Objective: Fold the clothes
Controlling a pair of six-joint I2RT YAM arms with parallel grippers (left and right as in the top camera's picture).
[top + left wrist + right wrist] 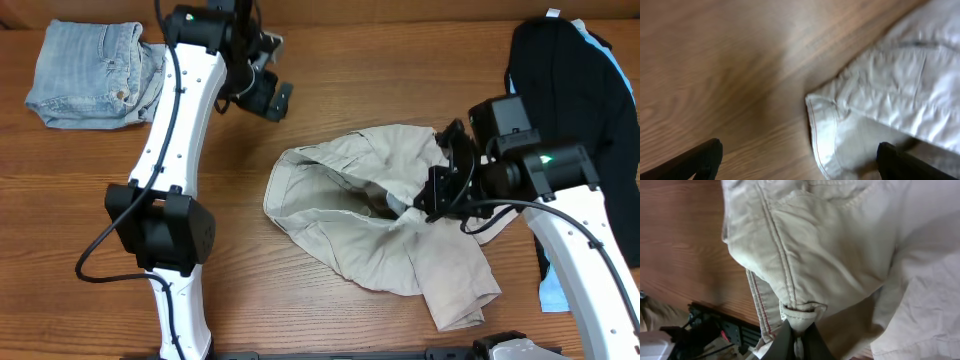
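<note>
The khaki shorts (pixel 370 215) lie in a rumpled heap on the desk (pixel 60 250), about midway between the far and near edges and somewhat toward the right edge. One leg trails toward the near right corner.

The right arm (pixel 575 215) reaches in from the right edge, and the right jaws are closed tight on the cloth. In the right wrist view the fingers (pixel 785 342) pinch a stitched seam end, and the fabric (pixel 840 255) hangs bunched from that grip, raised off the wood.

The left arm (pixel 185 110) hangs over the desk toward the far edge, left of the heap. The left jaws are spread wide and hold nothing. Its wrist view shows one finger (pixel 700 160) at each lower corner of the picture, with bare wood and a hemmed corner of the shorts (pixel 890 90) below.

No fold looks started. This seems to be the opening-out step, with one edge caught and the garment far from flat. The next move probably calls for the left jaws to come down on that hemmed corner (it is the nearest free edge), so both arms can draw the cloth taut and lay it smooth.

Denim shorts (pixel 90 72) sit folded at the far left corner. A black garment (pixel 570 70) over a light-blue one (pixel 553 290) lies along the right edge, well apart from the left arm.
</note>
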